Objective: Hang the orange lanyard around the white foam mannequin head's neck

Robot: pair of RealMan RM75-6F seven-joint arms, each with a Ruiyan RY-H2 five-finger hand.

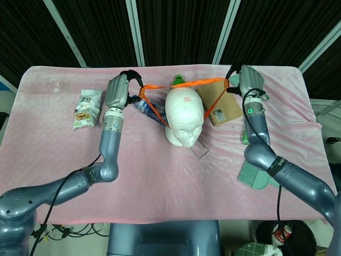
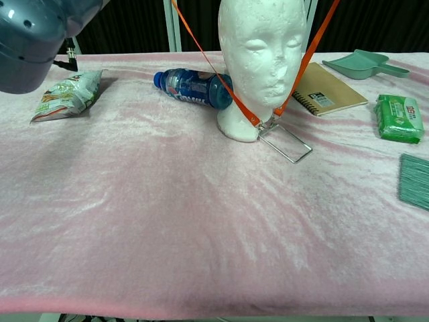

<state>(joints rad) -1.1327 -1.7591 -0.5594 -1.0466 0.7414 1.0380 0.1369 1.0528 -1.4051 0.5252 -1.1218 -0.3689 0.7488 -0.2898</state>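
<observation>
The white foam mannequin head [image 1: 184, 120] [image 2: 261, 64] stands upright at mid-table, facing me. The orange lanyard [image 1: 200, 83] [image 2: 218, 77] is stretched wide behind the top of the head, and its two straps run down past the head's sides to a clear badge holder [image 2: 286, 143] lying on the cloth in front of the neck. My left hand [image 1: 118, 92] grips the strap to the left of the head. My right hand [image 1: 249, 82] grips it to the right. Both hands are raised at about crown height.
A blue bottle [image 2: 194, 88] lies just left of the head. A snack bag [image 1: 85, 109] sits far left. A spiral notebook [image 1: 219, 104], green dustpan [image 2: 362, 64], green wipes pack [image 2: 398, 118] and brush [image 1: 250, 173] are on the right of the pink cloth [image 2: 167, 228].
</observation>
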